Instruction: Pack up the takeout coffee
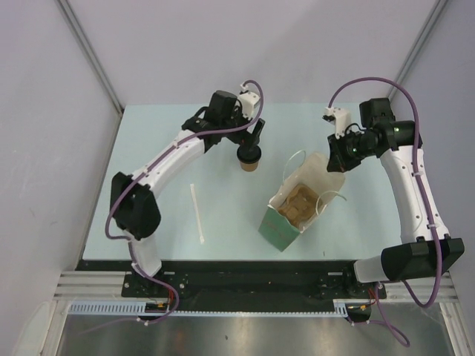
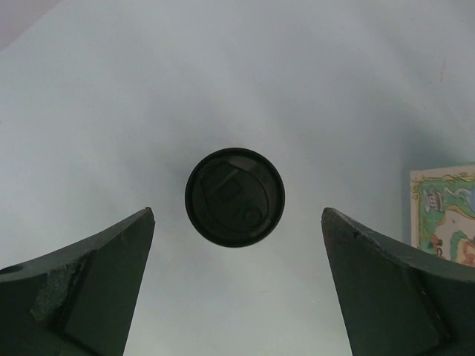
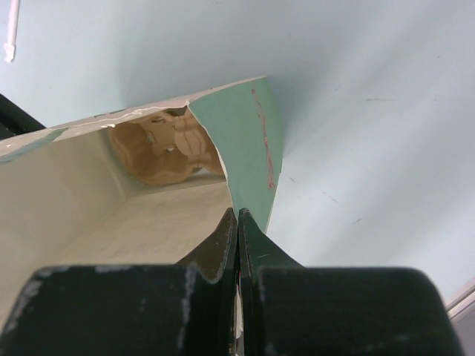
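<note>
The takeout coffee [image 1: 249, 160], a tan paper cup with a round black lid [image 2: 234, 196], stands upright on the table. My left gripper [image 1: 250, 142] hangs over it, open, and in the left wrist view its fingers [image 2: 111, 274] stand wide apart on either side of the lid without touching it. My right gripper [image 1: 335, 162] is shut on the rim of the green paper bag [image 1: 280, 226], pinching its wall [image 3: 256, 141] at the far edge. The bag stands open with a brown pulp cup carrier [image 1: 299, 204] inside, which also shows in the right wrist view [image 3: 167, 148].
A white stir stick [image 1: 198, 213] lies on the table left of the bag. The bag's white string handles [image 1: 295, 159] stick up at its mouth. A printed side of the bag [image 2: 445, 215] shows at the right edge of the left wrist view.
</note>
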Robot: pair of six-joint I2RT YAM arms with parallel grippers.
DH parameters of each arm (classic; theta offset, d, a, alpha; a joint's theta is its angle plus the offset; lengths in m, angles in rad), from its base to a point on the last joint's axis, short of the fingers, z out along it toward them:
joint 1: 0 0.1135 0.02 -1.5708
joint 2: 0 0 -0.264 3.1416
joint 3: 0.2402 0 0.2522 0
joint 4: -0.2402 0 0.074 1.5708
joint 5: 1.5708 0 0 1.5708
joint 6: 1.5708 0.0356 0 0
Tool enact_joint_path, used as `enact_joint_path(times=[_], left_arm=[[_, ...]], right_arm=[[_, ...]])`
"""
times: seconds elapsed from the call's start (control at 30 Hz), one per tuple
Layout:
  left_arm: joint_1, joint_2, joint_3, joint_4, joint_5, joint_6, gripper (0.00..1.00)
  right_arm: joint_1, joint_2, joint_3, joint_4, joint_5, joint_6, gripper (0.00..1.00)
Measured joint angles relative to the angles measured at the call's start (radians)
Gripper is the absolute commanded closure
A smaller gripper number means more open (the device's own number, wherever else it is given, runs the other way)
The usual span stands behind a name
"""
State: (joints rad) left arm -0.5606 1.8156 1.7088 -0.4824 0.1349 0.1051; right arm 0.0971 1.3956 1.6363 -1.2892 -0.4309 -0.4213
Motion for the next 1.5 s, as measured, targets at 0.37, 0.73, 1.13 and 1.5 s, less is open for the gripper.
enact_joint_path(times=[0.37,0.73,1.13,1.5], left_arm=[[0.002,0.237,0.179,-0.109,0.007,-0.002,0.01],[0.002,0.302,0.191,-0.141,0.004,-0.002,0.01],[0.002,0.333,0.191,-0.134,-0.013,0.000,0.01],[0.002,0.336,0.190,-0.132,-0.026,0.006,0.00]], right_arm=[[0.015,-0.001,-0.019,0.014,0.015,0.002,1.00],[0.018,-0.002,-0.019,0.020,0.024,0.001,1.00],[0.017,0.006,-0.018,0.019,0.023,-0.002,1.00],[0.014,0.020,-0.014,0.019,0.023,-0.002,1.00]])
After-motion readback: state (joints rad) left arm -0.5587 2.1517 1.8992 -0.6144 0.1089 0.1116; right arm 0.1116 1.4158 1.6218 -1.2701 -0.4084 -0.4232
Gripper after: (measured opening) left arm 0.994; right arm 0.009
